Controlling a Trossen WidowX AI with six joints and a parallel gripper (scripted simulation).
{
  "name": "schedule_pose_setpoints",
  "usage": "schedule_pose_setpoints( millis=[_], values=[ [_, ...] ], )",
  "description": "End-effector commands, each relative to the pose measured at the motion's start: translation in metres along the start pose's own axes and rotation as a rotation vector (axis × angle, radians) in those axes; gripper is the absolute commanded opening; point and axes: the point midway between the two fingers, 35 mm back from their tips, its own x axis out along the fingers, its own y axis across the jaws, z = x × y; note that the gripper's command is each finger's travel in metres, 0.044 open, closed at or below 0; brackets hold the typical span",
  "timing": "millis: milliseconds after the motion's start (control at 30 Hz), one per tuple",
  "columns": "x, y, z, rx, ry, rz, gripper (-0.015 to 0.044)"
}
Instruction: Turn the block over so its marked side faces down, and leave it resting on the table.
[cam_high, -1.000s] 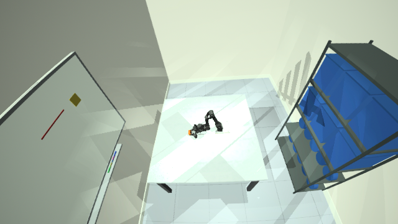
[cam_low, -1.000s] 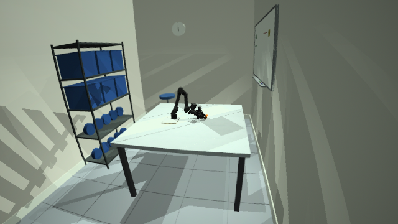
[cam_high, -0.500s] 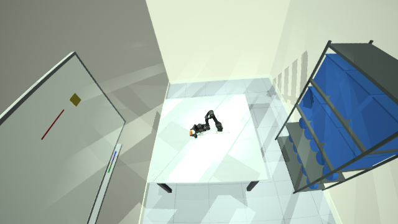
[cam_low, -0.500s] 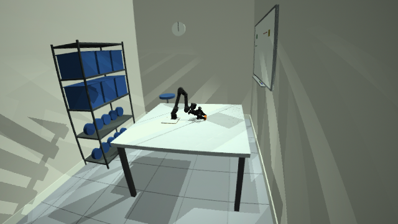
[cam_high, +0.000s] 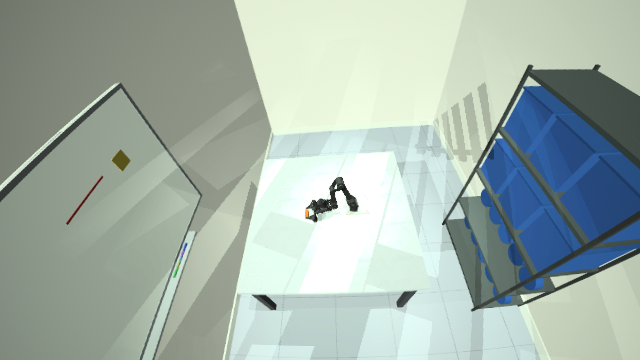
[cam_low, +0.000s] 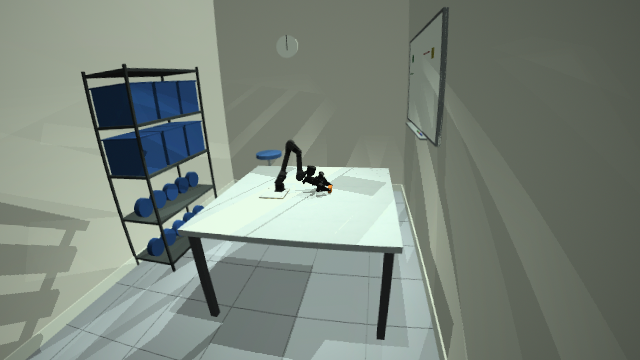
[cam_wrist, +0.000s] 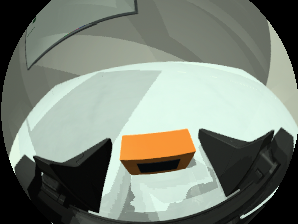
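The orange block (cam_high: 307, 213) (cam_low: 330, 189) (cam_wrist: 157, 145) is at the arm's far end over the white table (cam_high: 275, 270) (cam_low: 300, 225). In the wrist view its plain orange face shows broadly. The face with the dark rectangular mark (cam_wrist: 159, 165) is turned toward the gripper and slants downward, seen foreshortened. My gripper (cam_high: 311, 212) (cam_low: 326, 188) (cam_wrist: 155, 139) is open, with one finger on each side of the block and a gap on both sides. The block's underside is hidden, and I cannot tell whether it lies fully flat on the table.
The arm's base (cam_high: 353, 205) (cam_low: 279, 187) stands on the table, beside a thin flat plate (cam_low: 273, 195). A shelf rack with blue bins (cam_high: 555, 195) (cam_low: 165, 107) stands off beside the table. A whiteboard (cam_high: 115, 210) (cam_low: 426, 85) hangs on the wall.
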Motion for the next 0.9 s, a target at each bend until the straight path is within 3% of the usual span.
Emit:
schedule_pose_setpoints(
  millis=[0,400,633,867],
  values=[
    [0.0,-0.001,0.0,-0.004,0.0,-0.004,0.044],
    [0.003,0.0,0.0,-0.005,0.024,-0.003,0.044],
    [0.014,0.004,0.019,-0.009,0.275,0.0,0.044],
    [-0.028,0.001,0.053,-0.004,0.537,-0.004,0.044]
  ],
)
